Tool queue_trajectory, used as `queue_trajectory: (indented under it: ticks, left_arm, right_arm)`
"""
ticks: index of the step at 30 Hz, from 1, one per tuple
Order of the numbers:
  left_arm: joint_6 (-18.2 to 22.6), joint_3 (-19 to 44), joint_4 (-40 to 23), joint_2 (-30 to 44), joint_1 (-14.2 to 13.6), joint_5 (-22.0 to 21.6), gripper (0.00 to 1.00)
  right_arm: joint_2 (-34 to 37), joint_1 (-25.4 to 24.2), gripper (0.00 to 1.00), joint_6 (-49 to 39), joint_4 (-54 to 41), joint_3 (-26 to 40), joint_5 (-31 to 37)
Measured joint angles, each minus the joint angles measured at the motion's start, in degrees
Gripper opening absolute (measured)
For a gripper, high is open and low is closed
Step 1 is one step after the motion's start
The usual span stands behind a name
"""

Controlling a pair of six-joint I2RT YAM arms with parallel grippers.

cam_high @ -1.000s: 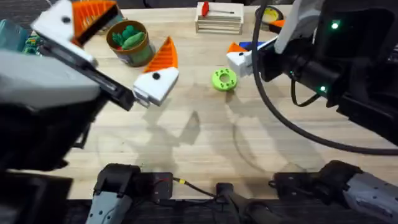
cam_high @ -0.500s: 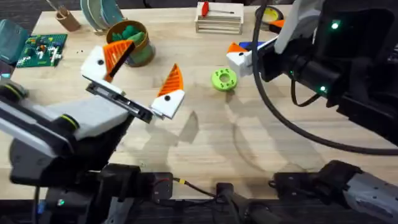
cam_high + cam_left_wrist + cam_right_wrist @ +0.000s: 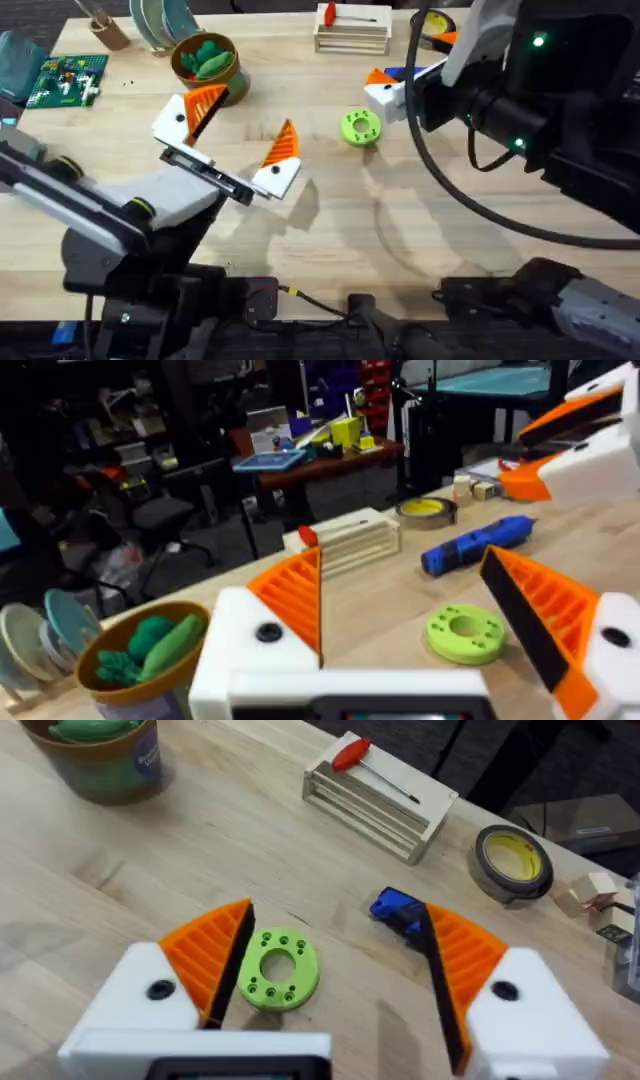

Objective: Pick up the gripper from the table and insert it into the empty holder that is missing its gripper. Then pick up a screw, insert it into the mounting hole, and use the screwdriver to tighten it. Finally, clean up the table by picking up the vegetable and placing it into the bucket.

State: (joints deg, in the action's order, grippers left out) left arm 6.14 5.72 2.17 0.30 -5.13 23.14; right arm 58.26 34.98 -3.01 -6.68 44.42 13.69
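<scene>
beside the bucket (image 3: 205, 62), left gripper (image 3: 238, 140) agape

Blue screwdriver (image 3: 476, 544) flat on table; olive bucket (image 3: 206, 66) upright, green pieces inside

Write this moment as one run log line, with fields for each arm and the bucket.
left gripper: open, empty, above table | right gripper: open, over green disc | bucket: holds green pieces

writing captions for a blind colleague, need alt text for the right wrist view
The right tool hangs open over a wooden table, its orange-padded white fingers flanking a lime-green disc. Beyond lie a blue screwdriver, partly hidden by a finger, a slatted wooden stand with a red-handled tool, a tape roll and a bucket.
</scene>
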Motion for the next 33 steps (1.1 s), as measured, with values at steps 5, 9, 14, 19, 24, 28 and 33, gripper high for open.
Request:
queue_trajectory:
  ticks: [5,9,14,19,24,28,33]
  left_arm:
    - [-0.6,-2.4,0.1,0.0,0.0,1.1,0.993]
    - [-0.6,-5.0,0.0,0.0,0.0,2.7,0.993]
    - [-0.8,-5.4,-2.2,0.0,0.0,4.8,0.993]
    - [-0.8,-5.4,-5.0,0.0,0.0,5.8,0.993]
    - [-0.8,-5.4,-5.0,0.0,0.0,5.8,0.993]
    - [-0.8,-5.4,-5.0,0.0,0.0,5.8,0.993]
    - [-0.8,-5.4,-5.0,0.0,0.0,5.8,0.993]
  right_arm:
    - [0.0,0.0,0.992,0.0,0.0,0.0,0.0]
    - [0.0,0.0,0.991,0.0,0.0,0.0,0.0]
    - [0.0,0.0,0.992,0.0,0.0,0.0,0.0]
    - [0.0,0.0,0.991,0.0,0.0,0.0,0.0]
    - [0.0,0.0,0.991,0.0,0.0,0.0,0.0]
    - [0.0,0.0,0.991,0.0,0.0,0.0,0.0]
    - [0.0,0.0,0.991,0.0,0.0,0.0,0.0]
